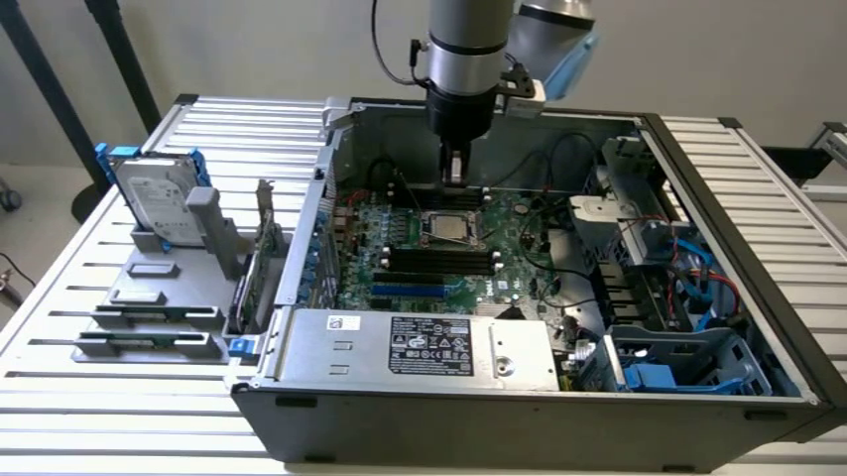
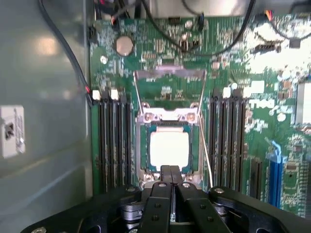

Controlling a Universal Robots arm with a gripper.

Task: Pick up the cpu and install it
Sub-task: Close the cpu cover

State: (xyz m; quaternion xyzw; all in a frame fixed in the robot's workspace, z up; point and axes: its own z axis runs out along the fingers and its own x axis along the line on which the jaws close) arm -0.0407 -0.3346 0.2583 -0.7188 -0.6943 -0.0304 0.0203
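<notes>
- cpu lies flat in socket, silver top up, looks square to socket frame.
- gripper hangs above socket's near edge; fingers clenched together, grasping nothing; appears clear of chip in exterior view.
- load plate stands swung open beyond socket; thin latch lever beside socket, unlatched.
- Judgement: placing done, seating and locking step in hand.
- Judgement: next move can go sideways above socket, no sideways drag on chip.

Slatted metal table carries open computer case, grey parts rack.
</notes>
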